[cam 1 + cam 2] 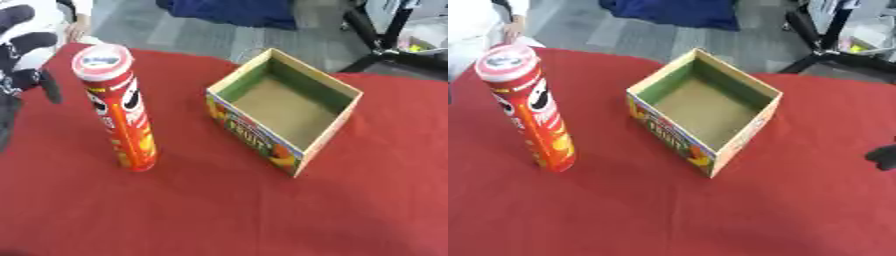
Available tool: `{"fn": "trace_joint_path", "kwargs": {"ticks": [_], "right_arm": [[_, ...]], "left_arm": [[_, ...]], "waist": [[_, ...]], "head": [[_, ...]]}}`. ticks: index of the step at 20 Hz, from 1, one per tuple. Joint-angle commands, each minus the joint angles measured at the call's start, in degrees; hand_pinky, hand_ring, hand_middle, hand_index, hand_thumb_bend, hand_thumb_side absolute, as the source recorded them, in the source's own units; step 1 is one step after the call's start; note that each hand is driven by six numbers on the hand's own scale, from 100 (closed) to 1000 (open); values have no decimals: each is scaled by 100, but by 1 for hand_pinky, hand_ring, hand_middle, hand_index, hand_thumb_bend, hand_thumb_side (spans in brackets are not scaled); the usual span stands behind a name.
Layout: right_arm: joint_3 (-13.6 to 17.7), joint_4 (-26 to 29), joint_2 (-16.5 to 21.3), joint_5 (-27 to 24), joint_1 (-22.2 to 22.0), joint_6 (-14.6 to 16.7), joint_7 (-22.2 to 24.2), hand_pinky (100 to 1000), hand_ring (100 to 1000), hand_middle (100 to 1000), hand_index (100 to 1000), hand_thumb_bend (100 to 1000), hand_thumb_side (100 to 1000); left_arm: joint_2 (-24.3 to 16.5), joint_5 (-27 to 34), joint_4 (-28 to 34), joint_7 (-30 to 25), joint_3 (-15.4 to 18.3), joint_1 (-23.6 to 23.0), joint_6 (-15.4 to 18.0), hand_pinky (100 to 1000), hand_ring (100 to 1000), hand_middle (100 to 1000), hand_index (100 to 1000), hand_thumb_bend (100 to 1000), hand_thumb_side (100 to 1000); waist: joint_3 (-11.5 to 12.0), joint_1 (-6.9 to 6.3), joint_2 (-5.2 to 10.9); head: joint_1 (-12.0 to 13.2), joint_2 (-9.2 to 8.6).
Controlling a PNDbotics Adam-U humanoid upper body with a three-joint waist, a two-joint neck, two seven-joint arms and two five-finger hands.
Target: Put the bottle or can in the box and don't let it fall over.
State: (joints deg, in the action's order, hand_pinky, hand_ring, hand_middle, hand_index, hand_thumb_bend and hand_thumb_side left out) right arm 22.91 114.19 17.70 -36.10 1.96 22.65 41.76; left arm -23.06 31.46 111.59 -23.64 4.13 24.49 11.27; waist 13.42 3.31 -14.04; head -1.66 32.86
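Red cloth (219, 210): covers the table, bare in the near part.
Right hand (883, 157): only a dark tip at the right edge; I cannot tell how its fingers stand.
Chip can (118, 110): tall, upright on the cloth at left, well apart from the box, untouched.
Cardboard box (284, 107): open and empty, to the can's right.
Left hand (26, 55): far left, beside the can's top, fingers spread, holding nothing.
Risk: a high, glancing touch likely tips this narrow can; catching the box rim could topple it too.
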Motion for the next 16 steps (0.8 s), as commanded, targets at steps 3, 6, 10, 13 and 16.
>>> {"fn": "trace_joint_path", "kwargs": {"ticks": [3, 6, 10, 13, 16], "right_arm": [[37, 40, 82, -39, 6, 42, 17, 682, 598, 717, 958, 100, 523], [39, 40, 85, -47, 0, 54, 19, 682, 598, 717, 958, 100, 523], [39, 40, 89, -59, -8, 65, 18, 682, 598, 717, 958, 100, 523], [37, 40, 96, -71, -15, 75, 17, 682, 598, 718, 957, 100, 523], [38, 40, 112, -88, -34, 106, 16, 683, 599, 718, 957, 100, 523]], "left_arm": [[-53, 4, 100, -56, 21, 26, 8, 436, 827, 849, 845, 100, 598], [-50, 3, 99, -59, 25, 22, 9, 438, 828, 850, 847, 100, 599], [-44, 19, 106, -67, 21, 22, 9, 441, 830, 853, 850, 100, 600], [-41, 26, 111, -87, 22, 15, 8, 443, 831, 854, 850, 100, 600], [-98, 18, 122, -67, 35, 59, 51, 492, 854, 863, 855, 100, 598]], "waist": [[9, -15, 90], [8, -14, 92], [7, -12, 99], [8, -9, 107], [7, -7, 118]], "head": [[-6, -39], [-6, -47], [-9, -48], [-14, -52], [-22, -45]]}}
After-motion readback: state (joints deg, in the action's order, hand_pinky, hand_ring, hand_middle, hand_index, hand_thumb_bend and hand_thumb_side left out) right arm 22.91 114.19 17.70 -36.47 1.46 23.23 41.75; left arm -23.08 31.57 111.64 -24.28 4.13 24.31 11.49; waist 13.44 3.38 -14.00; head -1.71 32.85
